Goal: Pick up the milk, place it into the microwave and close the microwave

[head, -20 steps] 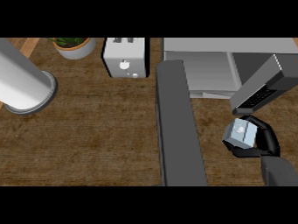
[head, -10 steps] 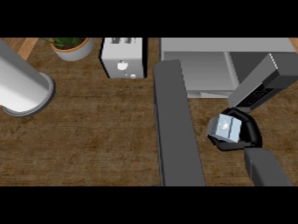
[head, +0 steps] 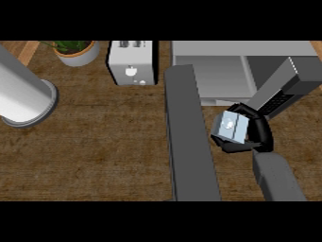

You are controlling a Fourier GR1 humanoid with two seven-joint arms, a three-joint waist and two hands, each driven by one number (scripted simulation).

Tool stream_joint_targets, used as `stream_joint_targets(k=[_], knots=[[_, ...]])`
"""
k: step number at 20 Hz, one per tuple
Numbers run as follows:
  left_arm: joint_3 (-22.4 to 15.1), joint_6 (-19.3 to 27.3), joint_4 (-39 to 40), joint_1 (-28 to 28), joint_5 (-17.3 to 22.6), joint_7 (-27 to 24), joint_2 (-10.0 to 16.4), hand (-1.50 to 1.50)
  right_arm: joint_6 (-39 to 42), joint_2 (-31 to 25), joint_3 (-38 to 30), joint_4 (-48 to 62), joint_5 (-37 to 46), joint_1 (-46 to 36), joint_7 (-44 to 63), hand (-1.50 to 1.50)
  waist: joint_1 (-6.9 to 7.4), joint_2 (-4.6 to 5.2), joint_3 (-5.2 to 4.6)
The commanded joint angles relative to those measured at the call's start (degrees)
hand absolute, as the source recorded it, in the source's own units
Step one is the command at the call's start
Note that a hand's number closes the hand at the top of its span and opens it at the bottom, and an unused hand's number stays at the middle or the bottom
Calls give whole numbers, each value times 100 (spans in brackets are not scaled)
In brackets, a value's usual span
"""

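Observation:
The milk (head: 231, 127) is a small light-blue carton held above the counter, just in front of the microwave's open cavity (head: 223, 78). My right hand (head: 250, 137) is shut on it, black fingers curled round its sides, with the grey forearm (head: 278, 177) coming in from the lower right. The microwave (head: 247, 49) stands at the back right. Its dark grey door (head: 188, 137) is swung fully open and reaches toward the front edge, just left of the carton. My left hand does not show.
A white toaster (head: 131, 66) stands left of the microwave, with a potted plant (head: 76, 51) beside it. A large pale cylinder (head: 13, 92) fills the far left. A grey panel with dark buttons (head: 292, 85) slants at the microwave's right side.
My right hand has carried the milk left and farther back, from the counter's right side to just in front of the microwave's opening. The door has not moved.

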Motion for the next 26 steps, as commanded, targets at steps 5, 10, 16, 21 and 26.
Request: stream_joint_targets(k=[5,10,16,21,26], knots=[[188,-137,79,-41,87,-46,-35,-150,-913,158,118,-132,293,-988,1057,150,65,17,3],[288,-80,198,-297,247,190,308,-150,-1735,74,143,1110,906,-2165,1285,150,170,64,7],[307,-329,532,-308,56,-123,145,-150,-2280,-223,-173,2538,1117,-3003,1085,150,311,122,10],[148,-427,681,-546,-109,-154,186,-150,-2897,-288,-332,3221,1220,-3319,735,150,367,163,14],[91,-420,749,-551,-94,-111,118,-150,-3074,-629,-460,3623,1256,-3732,871,150,481,213,16]])
